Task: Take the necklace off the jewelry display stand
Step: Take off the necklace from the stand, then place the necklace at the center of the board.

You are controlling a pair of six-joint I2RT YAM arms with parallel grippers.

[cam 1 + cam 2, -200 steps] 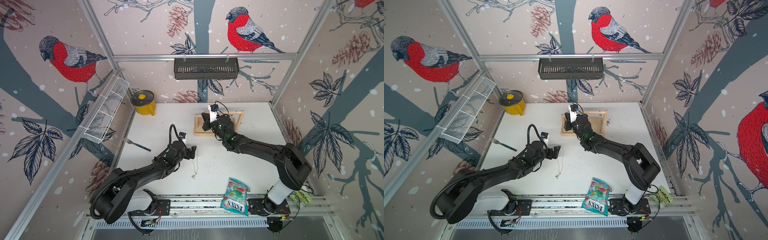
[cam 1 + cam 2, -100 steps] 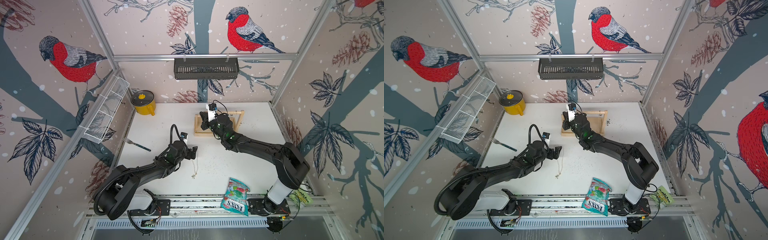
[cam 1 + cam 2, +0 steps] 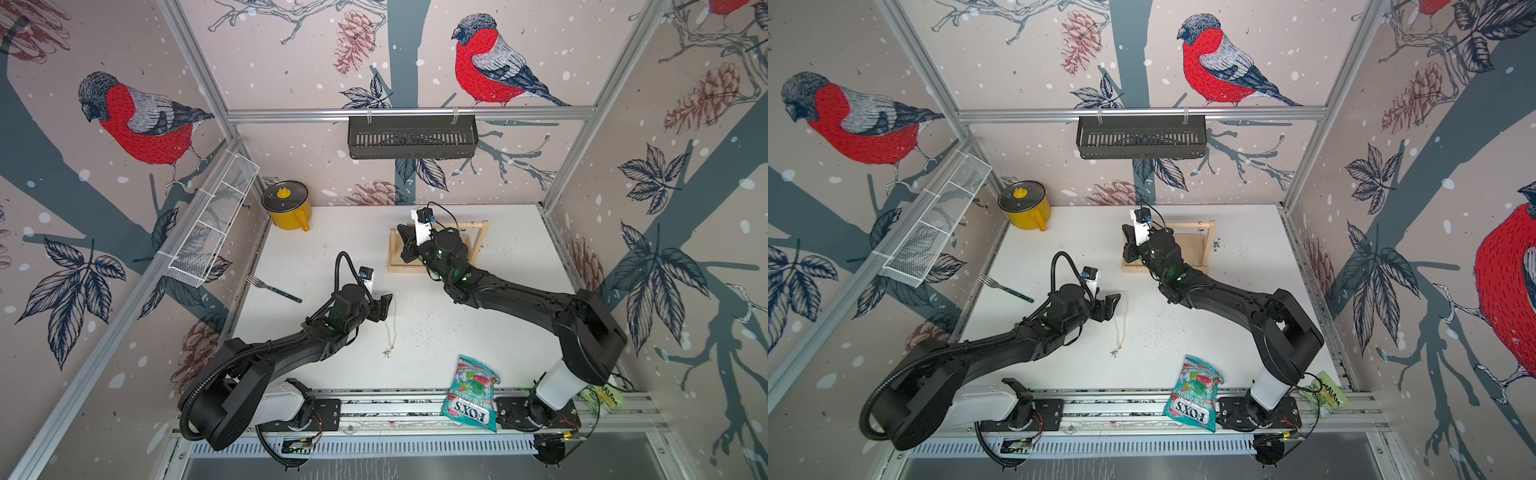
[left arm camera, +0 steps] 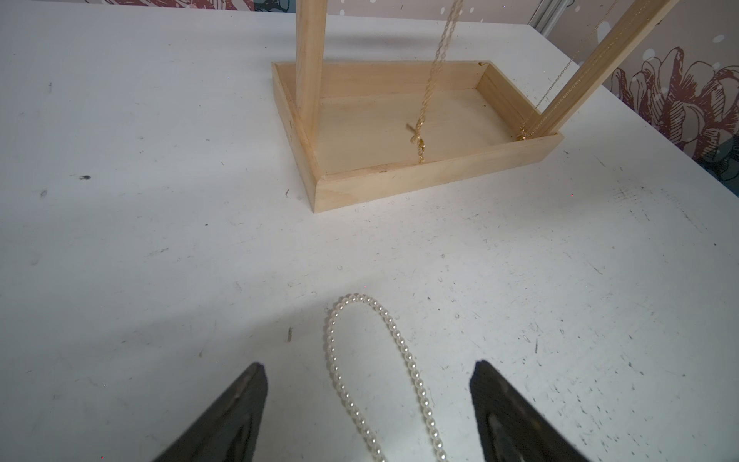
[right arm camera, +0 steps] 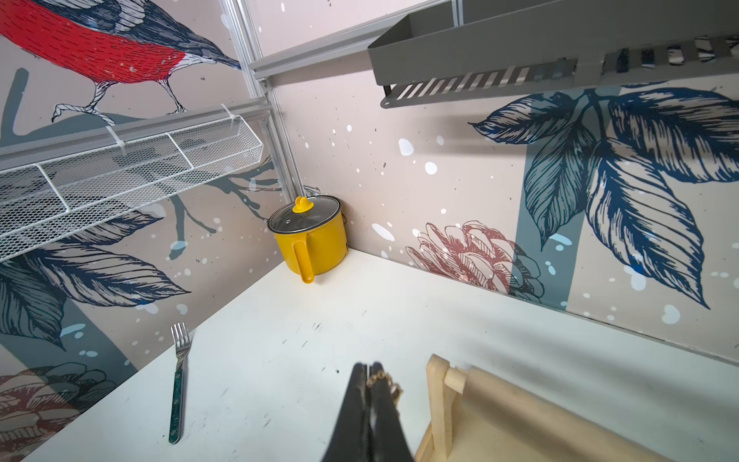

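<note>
The pale wooden jewelry display stand [image 3: 478, 226] [image 3: 1208, 245] stands at the back of the white table. In the left wrist view a gold necklace [image 4: 430, 92] with a cross pendant hangs over its tray base [image 4: 400, 184]. My right gripper [image 5: 370, 370] [image 3: 405, 245] is shut on a gold chain [image 5: 386, 380], just beside the stand's end post [image 5: 438, 392]. My left gripper [image 4: 368, 366] [image 3: 384, 305] is open, low over a pearl necklace [image 4: 404, 352] [image 3: 390, 328] lying on the table, its loop between the fingers.
A yellow lidded pot [image 3: 286, 208] sits in the back left corner. A fork [image 3: 272, 286] lies near the left wall. A candy bag [image 3: 471, 392] rests at the front edge. A wire basket [image 3: 212, 224] and a black shelf [image 3: 411, 137] hang on the walls.
The right gripper has crept slightly left with the chain. The left arm has stayed over the pearl necklace.
</note>
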